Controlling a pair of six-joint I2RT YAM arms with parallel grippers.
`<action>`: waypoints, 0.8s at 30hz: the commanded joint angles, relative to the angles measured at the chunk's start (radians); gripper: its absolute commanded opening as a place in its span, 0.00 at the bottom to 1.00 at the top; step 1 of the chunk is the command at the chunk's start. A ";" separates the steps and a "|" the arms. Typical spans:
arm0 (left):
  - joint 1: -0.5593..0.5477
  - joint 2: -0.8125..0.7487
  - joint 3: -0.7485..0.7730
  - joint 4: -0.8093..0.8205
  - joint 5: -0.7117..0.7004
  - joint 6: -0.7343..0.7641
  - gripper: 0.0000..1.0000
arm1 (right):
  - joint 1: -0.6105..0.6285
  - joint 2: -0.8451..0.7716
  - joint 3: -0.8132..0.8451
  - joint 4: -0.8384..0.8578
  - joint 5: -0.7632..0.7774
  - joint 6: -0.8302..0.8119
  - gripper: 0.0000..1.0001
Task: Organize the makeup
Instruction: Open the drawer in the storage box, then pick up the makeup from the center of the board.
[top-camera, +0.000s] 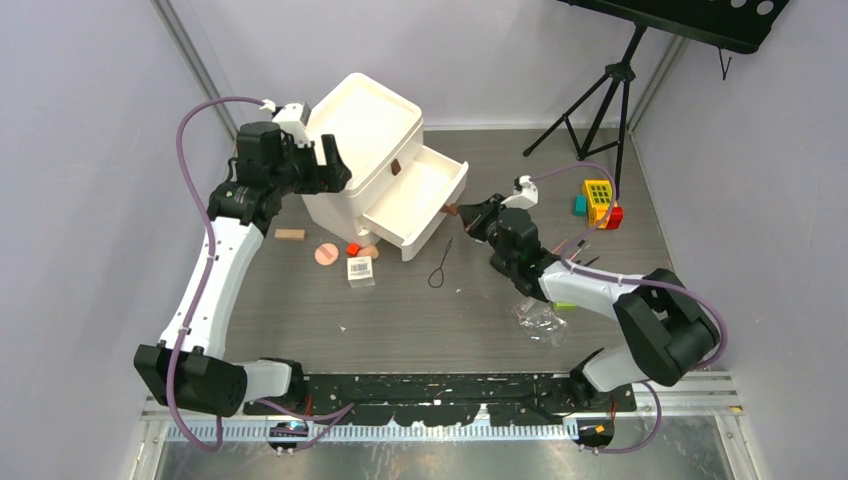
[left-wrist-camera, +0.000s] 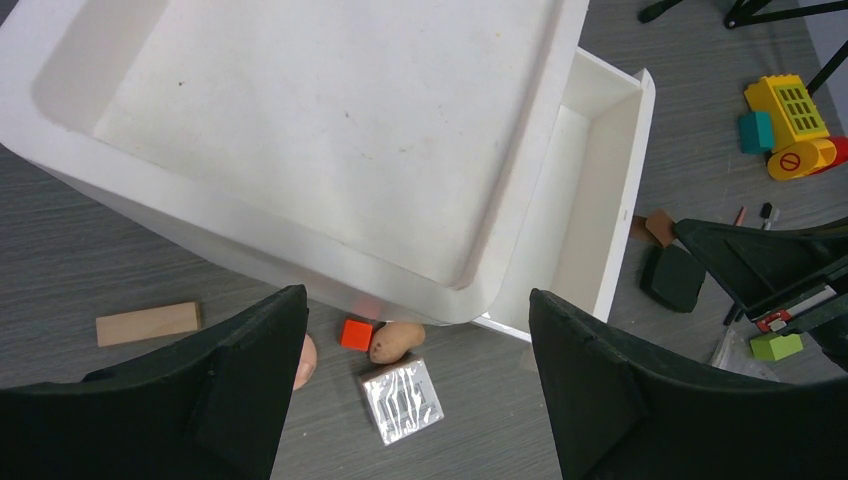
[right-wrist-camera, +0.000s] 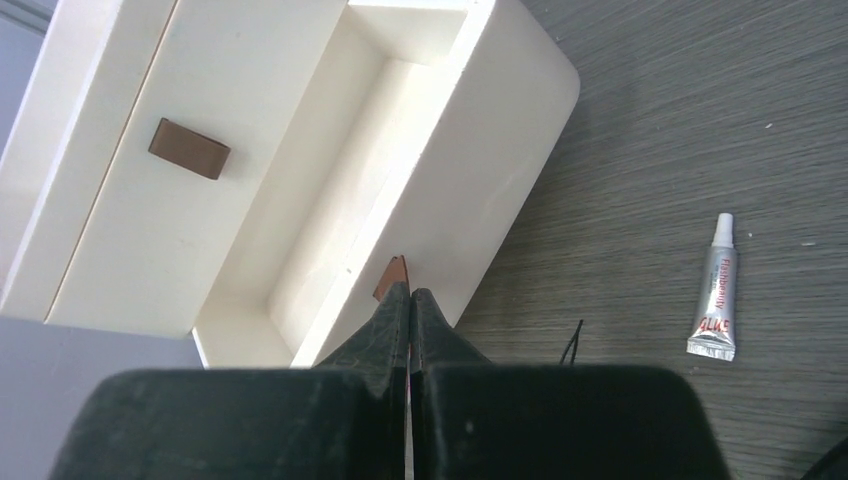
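While its fingers press tightly together, the right gripper (right-wrist-camera: 410, 296) pinches the brown pull (right-wrist-camera: 396, 276) of the lower drawer (right-wrist-camera: 350, 190), which stands drawn out of the white organizer (top-camera: 345, 205). Beside it the upper drawer (right-wrist-camera: 120, 210) sits closed. That makes two drawers, each with one brown tab. One silver tube (right-wrist-camera: 716, 290) with a white cap lies on the table (right-wrist-camera: 650, 130), well apart to this gripper's right. A thin black loop (right-wrist-camera: 572, 345) lies just beside the fingers and is mostly hidden behind them. The left gripper (left-wrist-camera: 415, 300) hangs spread wide and empty over the near edge of the organizer's top tray (left-wrist-camera: 300, 130). Directly below it, by the organizer's wall, are one red cube (left-wrist-camera: 356, 334), one peach sponge (left-wrist-camera: 397, 341) just beside the cube, and one clear barcoded box (left-wrist-camera: 402, 400) a little nearer. One pink round puff (top-camera: 326, 254) lies to their left, and in the wrist view only a sliver of it shows past a finger. One tan block (left-wrist-camera: 148, 323) lies farther left. Near the right gripper's tip a dark rounded-square piece shows, too dim to name. Coloured toy blocks (top-camera: 598, 203) sit beyond.
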 joint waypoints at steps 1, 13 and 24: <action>0.005 -0.015 0.006 0.022 0.002 0.009 0.83 | -0.007 -0.067 0.012 -0.009 0.081 -0.043 0.09; -0.002 -0.106 0.031 -0.138 -0.185 -0.039 0.87 | -0.008 -0.178 0.154 -0.406 0.075 -0.182 0.57; -0.245 -0.395 -0.509 0.047 -0.377 -0.321 0.93 | -0.008 -0.250 0.136 -0.475 0.045 -0.167 0.66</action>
